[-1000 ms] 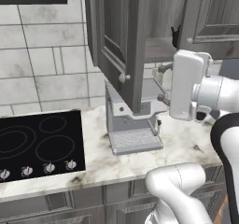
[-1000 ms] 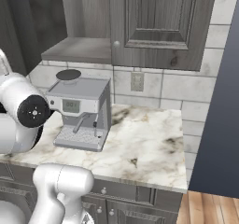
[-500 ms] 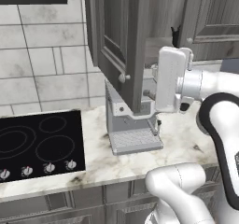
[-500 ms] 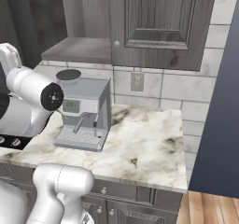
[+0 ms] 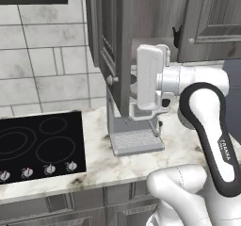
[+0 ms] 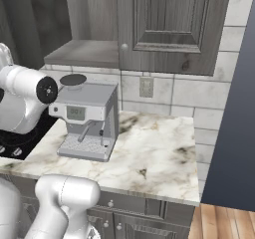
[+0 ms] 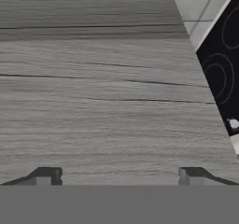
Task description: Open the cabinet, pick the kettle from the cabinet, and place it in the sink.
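The cabinet's (image 5: 141,18) left door (image 5: 123,41) stands swung out, edge-on, its round knob (image 5: 111,79) facing left. My white hand (image 5: 150,74) sits close against the door's inner face, just above the coffee machine. In the hand view that wood-grain face (image 7: 102,87) is very near, and my gripper (image 7: 119,175) is open with nothing between its fingertips (image 7: 45,175). A small black part of the kettle (image 5: 176,36) peeks past the shut right door (image 5: 214,22). The open compartment's bottom board (image 6: 84,51) is bare. The sink is out of view.
A silver coffee machine (image 6: 88,123) stands on the marble counter (image 6: 154,153) right under the open cabinet. A black cooktop (image 5: 40,145) lies to its left. A dark tall panel (image 6: 236,108) bounds the counter on the right.
My arm has swung left, carrying the hand from beside the cabinet's right side up to the open door's inner face. The door has swung a little wider open; the jaws have not changed.
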Robot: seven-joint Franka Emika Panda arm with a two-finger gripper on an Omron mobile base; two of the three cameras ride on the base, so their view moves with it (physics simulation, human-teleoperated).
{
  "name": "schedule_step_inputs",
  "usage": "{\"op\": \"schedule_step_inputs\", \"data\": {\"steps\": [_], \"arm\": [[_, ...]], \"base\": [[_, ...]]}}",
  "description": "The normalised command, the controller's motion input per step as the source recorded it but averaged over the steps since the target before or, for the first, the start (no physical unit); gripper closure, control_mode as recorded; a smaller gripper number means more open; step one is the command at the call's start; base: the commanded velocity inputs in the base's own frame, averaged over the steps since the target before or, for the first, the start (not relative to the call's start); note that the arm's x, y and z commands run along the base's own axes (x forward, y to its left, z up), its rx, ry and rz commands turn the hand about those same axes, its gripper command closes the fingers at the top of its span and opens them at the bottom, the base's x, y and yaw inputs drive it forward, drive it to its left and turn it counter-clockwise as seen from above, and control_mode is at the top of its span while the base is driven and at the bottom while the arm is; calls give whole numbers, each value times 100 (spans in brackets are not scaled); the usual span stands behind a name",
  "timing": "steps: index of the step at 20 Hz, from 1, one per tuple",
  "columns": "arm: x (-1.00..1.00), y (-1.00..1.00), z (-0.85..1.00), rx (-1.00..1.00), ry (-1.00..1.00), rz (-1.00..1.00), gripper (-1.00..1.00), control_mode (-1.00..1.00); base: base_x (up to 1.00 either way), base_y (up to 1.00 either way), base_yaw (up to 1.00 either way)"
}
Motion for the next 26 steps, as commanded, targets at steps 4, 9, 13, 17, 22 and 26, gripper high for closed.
{"op": "schedule_step_inputs", "data": {"steps": [4,9,13,17,22,26], "arm": [[9,50,-9,0,3,7,-100,-100],[7,50,-13,0,1,3,-100,-100],[9,30,-5,0,0,0,-100,-100],[2,-24,0,-7,1,0,-100,-100],[-1,-50,3,-17,0,0,-100,-100],[-1,-52,7,-21,-1,0,-100,-100]], "base": [[0,0,0],[0,0,0],[0,0,0],[0,0,0],[0,0,0],[0,0,0]]}}
